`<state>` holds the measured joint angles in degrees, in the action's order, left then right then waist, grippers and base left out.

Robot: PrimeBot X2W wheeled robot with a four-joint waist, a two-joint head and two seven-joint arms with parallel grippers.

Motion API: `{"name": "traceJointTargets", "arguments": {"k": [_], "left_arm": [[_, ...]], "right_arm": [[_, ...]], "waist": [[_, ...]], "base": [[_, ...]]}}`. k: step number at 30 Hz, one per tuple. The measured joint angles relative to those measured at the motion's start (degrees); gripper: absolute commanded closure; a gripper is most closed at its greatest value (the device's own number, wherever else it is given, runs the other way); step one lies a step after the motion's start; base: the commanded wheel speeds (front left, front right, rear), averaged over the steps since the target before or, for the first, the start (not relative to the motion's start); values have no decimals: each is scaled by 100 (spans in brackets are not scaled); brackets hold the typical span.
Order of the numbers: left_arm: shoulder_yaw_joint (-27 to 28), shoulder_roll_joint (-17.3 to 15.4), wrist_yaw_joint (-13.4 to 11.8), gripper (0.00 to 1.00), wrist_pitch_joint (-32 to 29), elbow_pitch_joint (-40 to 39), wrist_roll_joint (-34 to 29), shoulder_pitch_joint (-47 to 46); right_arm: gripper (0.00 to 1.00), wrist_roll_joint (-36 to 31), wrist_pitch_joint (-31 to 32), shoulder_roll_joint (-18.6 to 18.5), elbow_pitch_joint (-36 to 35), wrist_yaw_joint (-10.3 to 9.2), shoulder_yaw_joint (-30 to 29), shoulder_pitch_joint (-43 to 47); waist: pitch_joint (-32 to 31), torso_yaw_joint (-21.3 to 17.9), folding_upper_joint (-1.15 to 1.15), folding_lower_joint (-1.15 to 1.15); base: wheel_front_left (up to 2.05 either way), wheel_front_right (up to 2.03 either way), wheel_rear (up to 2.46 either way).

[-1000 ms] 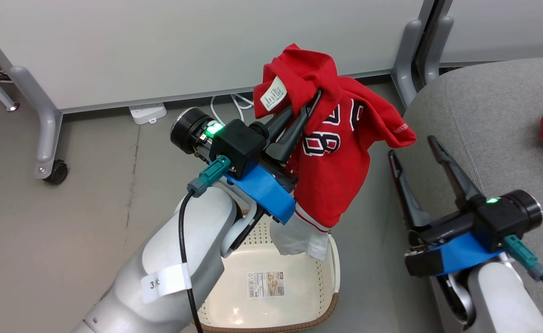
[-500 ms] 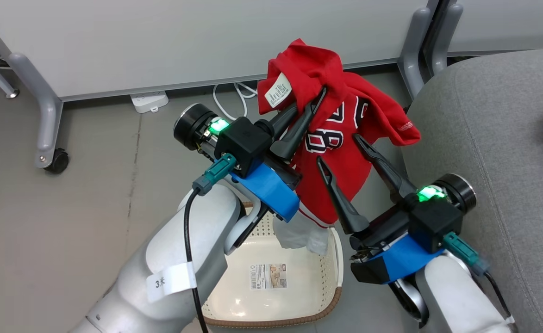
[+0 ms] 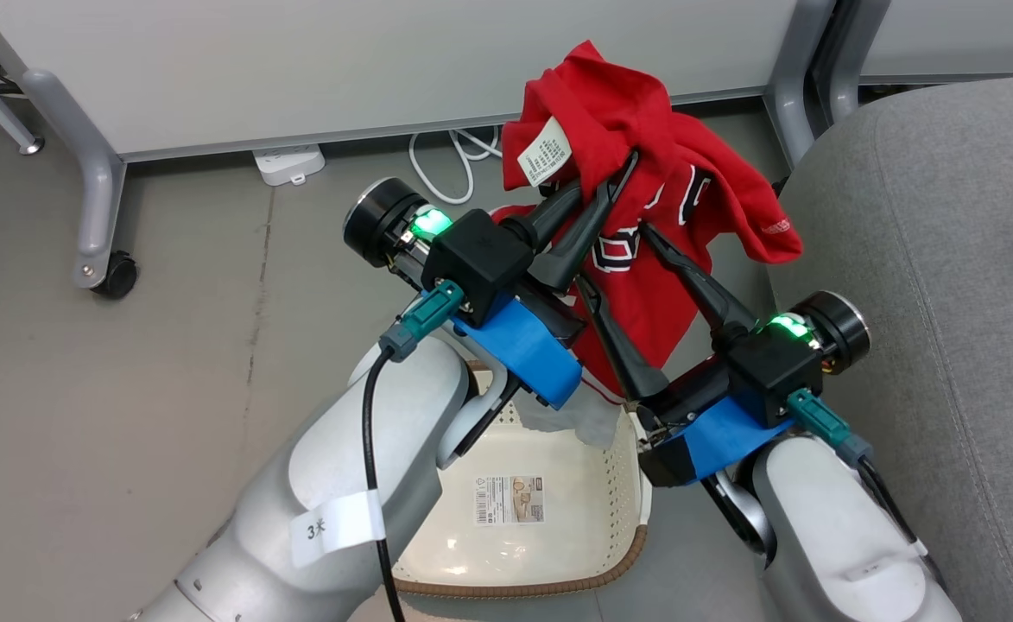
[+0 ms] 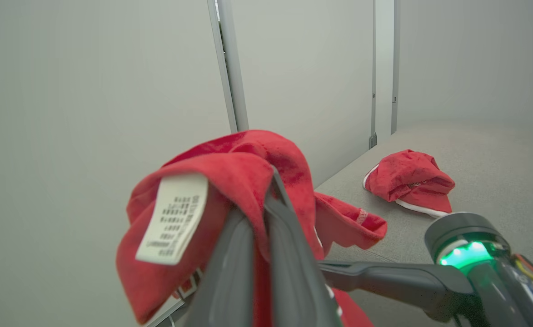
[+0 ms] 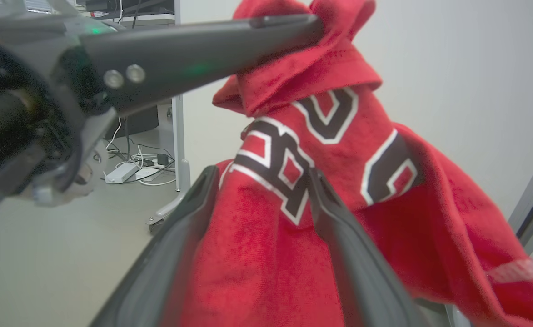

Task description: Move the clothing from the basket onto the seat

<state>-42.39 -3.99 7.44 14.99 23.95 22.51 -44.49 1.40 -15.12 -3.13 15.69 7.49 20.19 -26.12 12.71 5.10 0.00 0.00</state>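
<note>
My left gripper (image 3: 618, 173) is shut on a bunched fold of the red clothing (image 3: 644, 294), holding it up above the basket (image 3: 592, 518). The garment hangs down with dark numerals and a white label (image 3: 545, 149) showing. My right gripper (image 3: 616, 255) is open, one finger on each side of the hanging cloth (image 5: 266, 254). The grey seat (image 3: 929, 216) is to the right. In the left wrist view my left gripper (image 4: 268, 181) pinches the clothing (image 4: 230, 181), and a second red garment (image 4: 409, 181) lies on the seat (image 4: 498, 163).
The basket's floor shows a paper sticker (image 3: 509, 499), and a pale cloth end (image 3: 575, 419) dangles over its far rim. On the floor behind are a white power strip (image 3: 290, 162), white cables (image 3: 463, 164), a castor leg (image 3: 104, 272) and grey partition posts (image 3: 795, 78).
My right gripper has swung left from beside the seat to the hanging garment, its open fingers now on either side of the cloth. The left gripper keeps its grip. The camera has shifted slightly.
</note>
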Motion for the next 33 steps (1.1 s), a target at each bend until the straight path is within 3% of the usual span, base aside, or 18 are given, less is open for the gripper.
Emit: {"name": "traceJointTargets", "arguments": {"k": [13,14,15,16,17,33], "left_arm": [[-99,77,0,100,0,-81,-31,-3],[-103,78,-1,100,0,-81,-31,-4],[-107,79,0,100,0,-81,-31,-4],[-109,81,0,100,0,-81,-31,-5],[-110,81,0,100,0,-81,-30,-5],[-110,98,0,100,0,-58,-41,-1]], "right_arm": [[0,26,-1,22,512,0,-299,-386],[38,26,-1,21,560,0,-315,-411],[38,27,0,21,604,0,-328,-427],[79,27,0,22,647,0,-336,-434],[100,27,-1,22,691,0,-338,-440],[100,130,0,22,800,0,-310,-501]], "waist": [[83,83,0,0],[84,86,0,0],[82,89,0,0],[79,92,0,0],[75,93,0,0],[6,67,0,0]], "base": [[0,0,0],[0,0,0],[0,0,0],[0,0,0],[0,0,0],[0,0,0]]}}
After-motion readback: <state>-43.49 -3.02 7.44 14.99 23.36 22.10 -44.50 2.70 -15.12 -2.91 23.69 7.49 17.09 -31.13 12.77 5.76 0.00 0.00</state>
